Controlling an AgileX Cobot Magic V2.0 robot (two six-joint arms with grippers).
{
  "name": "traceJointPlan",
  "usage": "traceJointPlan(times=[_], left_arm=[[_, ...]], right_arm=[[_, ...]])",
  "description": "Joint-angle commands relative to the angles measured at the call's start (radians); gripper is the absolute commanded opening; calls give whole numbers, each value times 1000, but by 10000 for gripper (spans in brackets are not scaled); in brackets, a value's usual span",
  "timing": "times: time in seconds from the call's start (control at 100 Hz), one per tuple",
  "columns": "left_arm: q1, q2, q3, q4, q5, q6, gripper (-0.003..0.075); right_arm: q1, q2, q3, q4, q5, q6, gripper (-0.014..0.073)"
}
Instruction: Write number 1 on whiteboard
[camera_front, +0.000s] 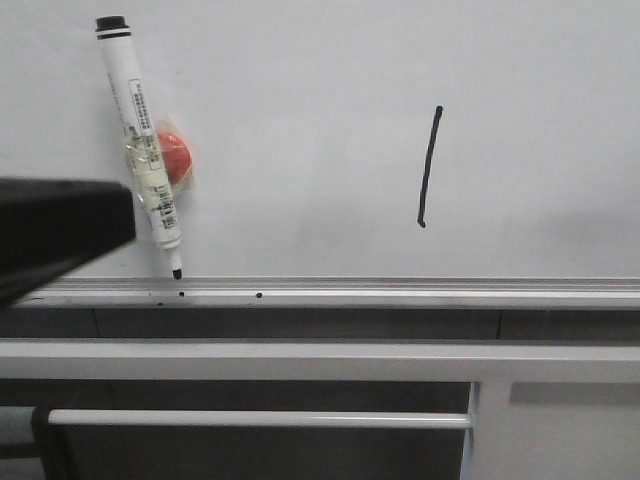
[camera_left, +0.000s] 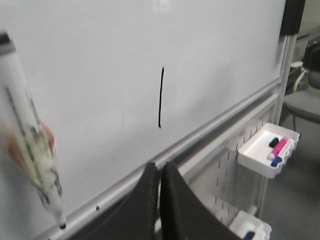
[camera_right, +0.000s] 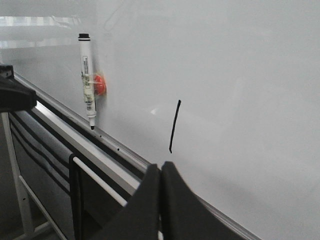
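The number 1 (camera_front: 429, 167) is a thin black stroke on the whiteboard (camera_front: 320, 60), right of the middle in the front view and a little above the silver rail (camera_front: 400, 292). Its long axis is almost vertical, with the top leaning slightly to the right, and at the foot there is a very small hook. The line looks dark and even, and it is apart from all other things.

Well to its left a white marker pen (camera_front: 142, 145) sits on the board, cap end up and black tip down, just above the rail. It is fixed beside an orange-red round piece (camera_front: 175, 157).

The left gripper (camera_left: 160, 172) has its dark fingers pressed together with nothing between them. The right gripper (camera_right: 160, 175) is also closed together and holds nothing. Both are away from the stroke.
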Motion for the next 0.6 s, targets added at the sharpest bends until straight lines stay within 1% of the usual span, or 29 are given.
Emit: traceJointPlan(times=[0.0,0.08,0.17,0.38,0.59], left_arm=[[2,-115,-21,3,-249,73,-20],[7,-221,-21,1,-232,130,-20],[53,-356,-21,6,-157,132,-20],[242,-650,-21,63,150,126,-20],[465,-921,-21,64,437,126,-20]], right_arm=[[-3,9,-27,-15,-73,2,-64],[-3,9,-27,-15,-73,2,-64],[-3,9,-27,-15,-73,2,-64],[-3,9,-27,-15,-73,2,-64],[-3,9,-27,-15,-73,2,-64]])
